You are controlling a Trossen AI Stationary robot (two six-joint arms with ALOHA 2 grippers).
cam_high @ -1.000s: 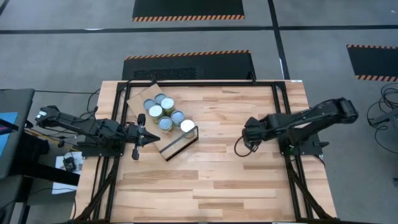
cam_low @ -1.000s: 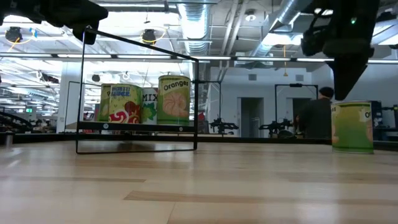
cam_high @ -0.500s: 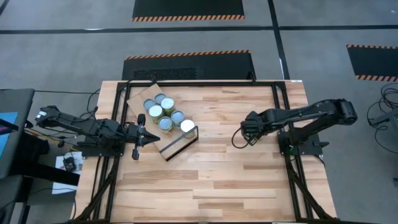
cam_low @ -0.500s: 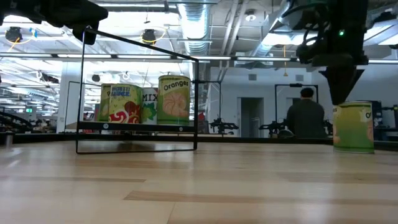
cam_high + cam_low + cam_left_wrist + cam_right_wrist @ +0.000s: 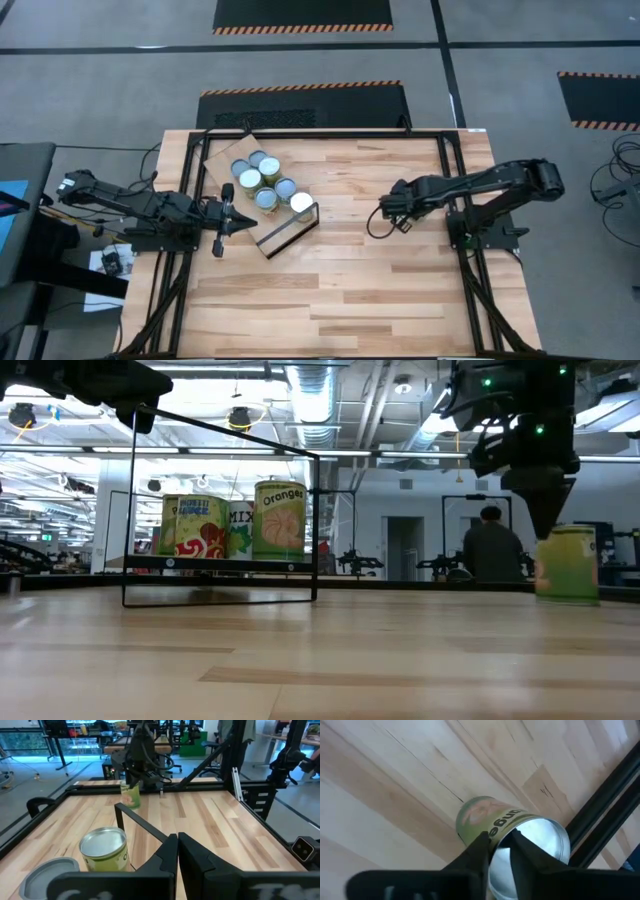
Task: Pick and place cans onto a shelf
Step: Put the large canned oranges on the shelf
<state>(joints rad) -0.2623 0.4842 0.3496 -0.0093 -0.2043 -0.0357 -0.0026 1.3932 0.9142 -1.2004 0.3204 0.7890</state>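
on the slatted worktop, the right claw pinches one can's rim; the left claw waits clenched beside the shelf. seat the grip deeper and squarer before lifting, or it may tip.

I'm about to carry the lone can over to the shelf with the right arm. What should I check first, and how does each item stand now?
1. Right gripper on target: ok. It sits at the rim of the lone can.
2. Can held securely: cannot tell.
3. Path to the shelf: ok. Only bare table shows between them in the high view.
4. Room on the shelf: cannot tell. The other cans crowd its far side, and bare board shows along its left and near sides.
5. Left gripper out of the way: probably not ok. It is shut and sits close beside the shelf's edge, next to the cans.
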